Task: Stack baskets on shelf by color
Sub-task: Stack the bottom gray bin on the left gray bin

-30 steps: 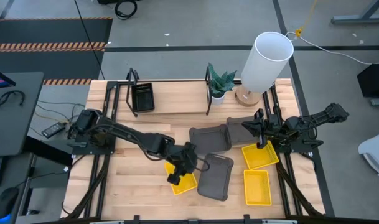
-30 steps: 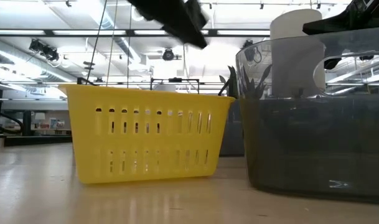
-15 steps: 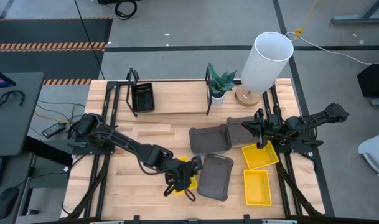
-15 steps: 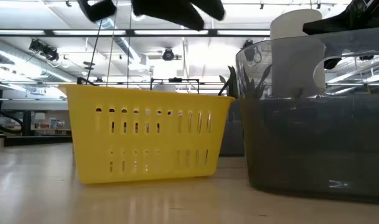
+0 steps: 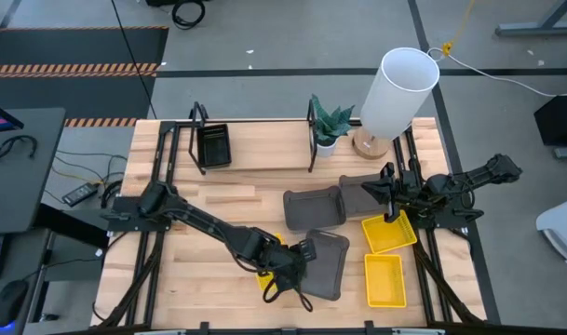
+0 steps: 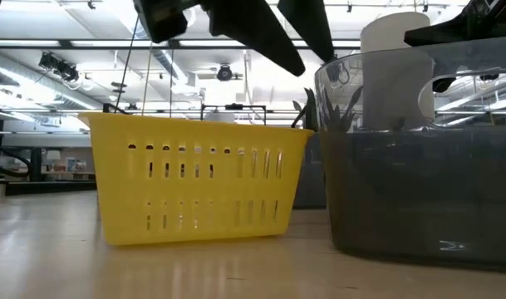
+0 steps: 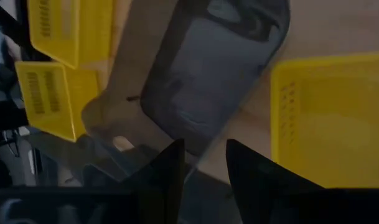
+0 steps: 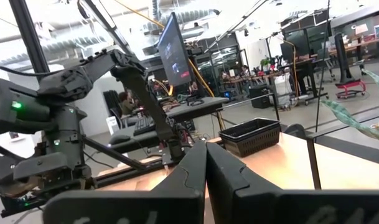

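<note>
left gripper [image 5: 297, 270] part-open, empty, over dark grey basket [image 5: 325, 265] beside yellow basket [image 7: 329, 118]; right gripper [image 5: 387, 197] shut

- My left gripper [image 5: 295, 271] is black, my right gripper [image 5: 389, 193] too.
- Three baskets are bright yellow; the nearest yellow basket [image 6: 198, 178] has rows of slots.
- The grey basket [image 5: 323, 264] by my left fingers is dark and plain.
- The black basket [image 5: 213, 145] sits on the pale-wood shelf [image 5: 264, 144], which has a black frame.
- The lamp [image 5: 397, 91] is white.
- The plant [image 5: 331, 121] is green.
</note>
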Tool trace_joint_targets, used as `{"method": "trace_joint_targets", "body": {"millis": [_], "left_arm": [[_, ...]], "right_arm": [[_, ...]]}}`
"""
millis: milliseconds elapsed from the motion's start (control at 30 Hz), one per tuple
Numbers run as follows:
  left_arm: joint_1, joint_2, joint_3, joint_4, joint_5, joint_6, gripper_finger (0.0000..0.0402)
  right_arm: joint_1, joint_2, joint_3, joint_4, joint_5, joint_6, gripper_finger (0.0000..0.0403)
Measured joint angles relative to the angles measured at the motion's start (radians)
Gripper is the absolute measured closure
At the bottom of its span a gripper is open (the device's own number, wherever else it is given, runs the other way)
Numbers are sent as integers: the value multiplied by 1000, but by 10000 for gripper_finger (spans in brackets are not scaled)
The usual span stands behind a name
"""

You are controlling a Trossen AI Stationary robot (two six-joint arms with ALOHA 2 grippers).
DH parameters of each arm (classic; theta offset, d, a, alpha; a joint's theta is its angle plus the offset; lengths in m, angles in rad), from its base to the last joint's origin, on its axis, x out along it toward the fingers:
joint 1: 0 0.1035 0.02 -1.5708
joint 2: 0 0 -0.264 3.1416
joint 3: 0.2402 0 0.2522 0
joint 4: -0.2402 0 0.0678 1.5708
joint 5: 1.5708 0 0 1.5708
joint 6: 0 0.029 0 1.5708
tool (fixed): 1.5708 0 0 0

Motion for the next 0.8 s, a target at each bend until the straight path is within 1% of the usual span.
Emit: {"method": "trace_joint_targets", "body": {"millis": [100,300,433,567,800], "left_arm": [[5,7,6,-18,-3,47,276],[5,7,-34,-12,0,319,276],[8,7,-67,-2,0,435,274],[9,7,-103,91,-2,481,256],[13,7,-106,116,2,519,213]], "right_arm": [[0,0,0,1,0,0,391],[0,0,0,1,0,0,391],[0,0,0,1,0,0,391],[0,0,0,1,0,0,391],[0,0,0,1,0,0,391]]}}
